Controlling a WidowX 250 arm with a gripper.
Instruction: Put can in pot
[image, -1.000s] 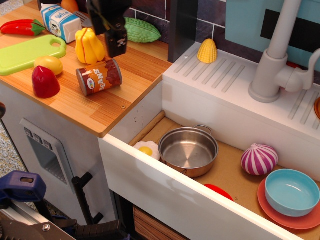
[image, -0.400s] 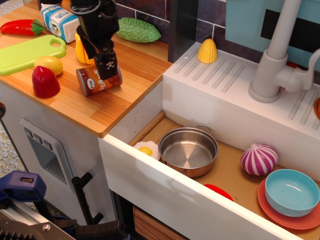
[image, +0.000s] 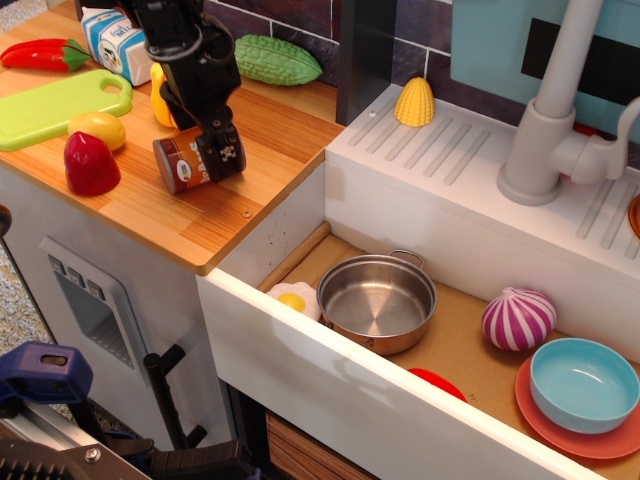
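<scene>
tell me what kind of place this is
Most likely a child's toy play kitchen: a wooden counter strewn with plastic food, a white sink with a grey faucet, and a small steel pot in the basin.

Can (image: 181, 163) label mostly covered by hand (image: 213, 155); lettering unreadable. Hand's grip state not discernible, far finger hidden behind can. Arm cut off at top edge. Yellow pepper (image: 159, 85) mostly hidden behind arm. Milk carton (image: 110, 37) partly blocked. Red item (image: 436, 383) in sink half hidden behind front wall. Fried egg (image: 291, 299) partly tucked behind pot (image: 376, 301). Orange plate (image: 568, 432) cropped at bottom right. Faucet (image: 551, 110) top cut off.
</scene>
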